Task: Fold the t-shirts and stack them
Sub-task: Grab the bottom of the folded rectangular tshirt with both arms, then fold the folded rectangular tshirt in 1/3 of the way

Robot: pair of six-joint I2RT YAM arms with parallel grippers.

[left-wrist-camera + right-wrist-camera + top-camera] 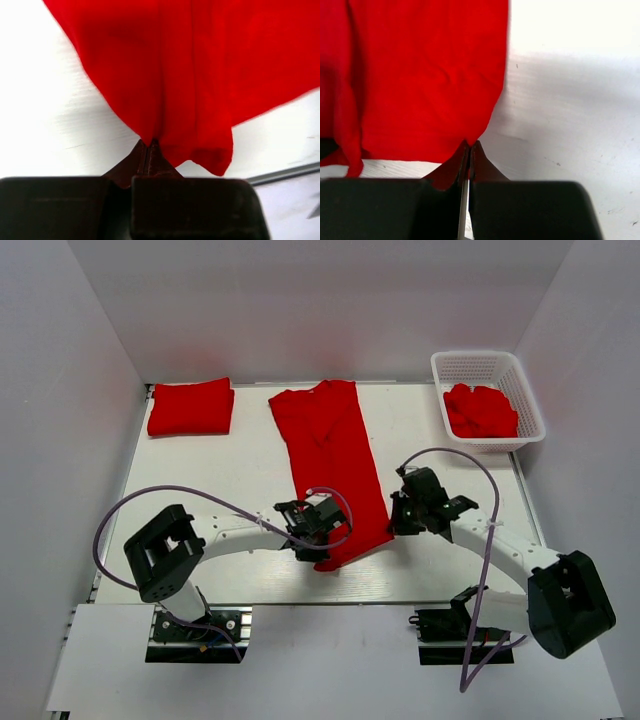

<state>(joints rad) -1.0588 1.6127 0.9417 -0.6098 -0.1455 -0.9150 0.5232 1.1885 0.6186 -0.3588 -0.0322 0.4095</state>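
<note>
My left tool (150, 144) and right tool (470, 146) each pinch the near hem of the t-shirt (330, 455), which runs lengthwise toward the far edge of the bench (220, 460).

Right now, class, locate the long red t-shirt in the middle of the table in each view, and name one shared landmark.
Top external: t-shirt centre, lengthwise.
Left wrist: t-shirt upper frame, hem in left end effector.
Right wrist: t-shirt upper left, corner in right end effector.
Shared landmark: white table.

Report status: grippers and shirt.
Left gripper shut on near hem of long-folded plain red cloth t-shirt. Right gripper shut on its near right edge. Folded red t-shirt and white plastic lattice basket stand apart.
</note>
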